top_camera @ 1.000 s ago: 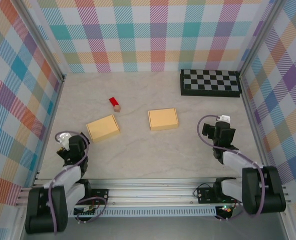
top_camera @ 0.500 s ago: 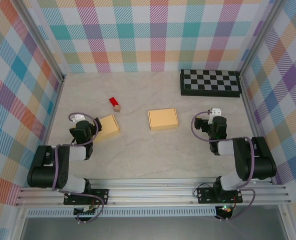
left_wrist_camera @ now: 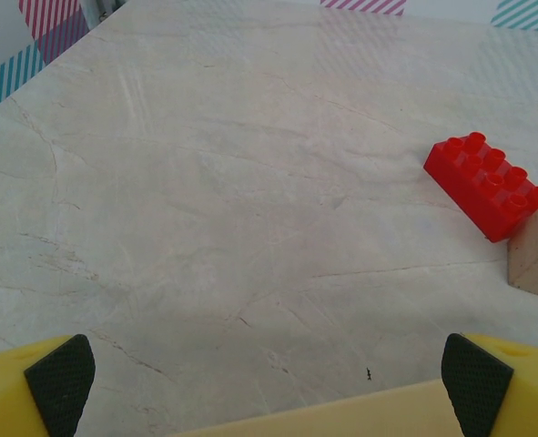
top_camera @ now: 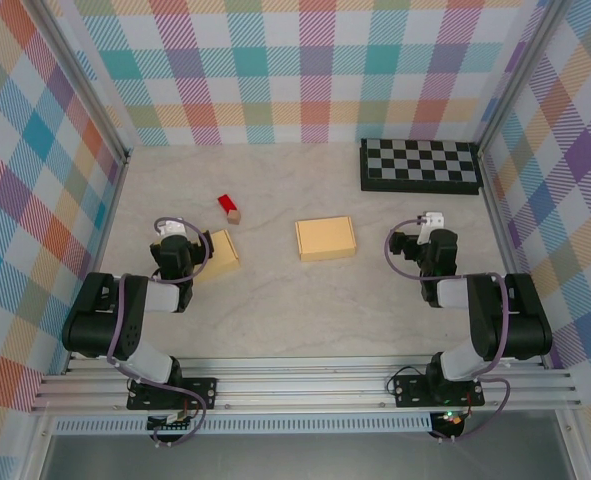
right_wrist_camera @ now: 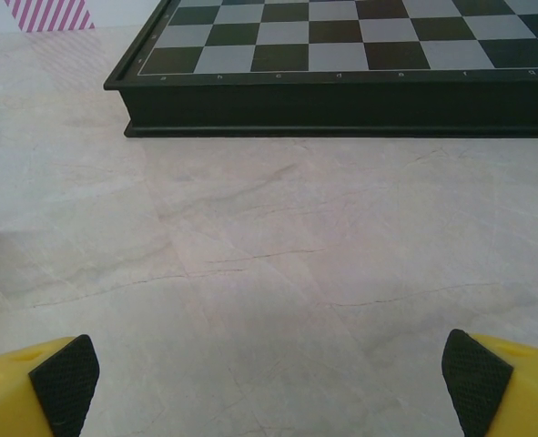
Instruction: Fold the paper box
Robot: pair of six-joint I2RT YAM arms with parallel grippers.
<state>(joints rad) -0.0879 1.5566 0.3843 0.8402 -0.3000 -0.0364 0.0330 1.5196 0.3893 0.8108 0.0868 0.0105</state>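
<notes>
1. My left end effector [top_camera: 180,248]: jaws wide apart, holding nothing, low over the bench [top_camera: 305,300].
2. Left box [top_camera: 225,252]: flat, tan, its edge lying between my left fingertips; its long axis runs left to right, the right end farther back.
3. Brick [top_camera: 227,204], red, beyond it.
4. Centre box [top_camera: 325,238]: flat, long axis left to right, between my arms, nearer the right one.
5. My right end effector [top_camera: 430,238]: wide apart, holding nothing, facing the chessboard [top_camera: 420,165].
</notes>
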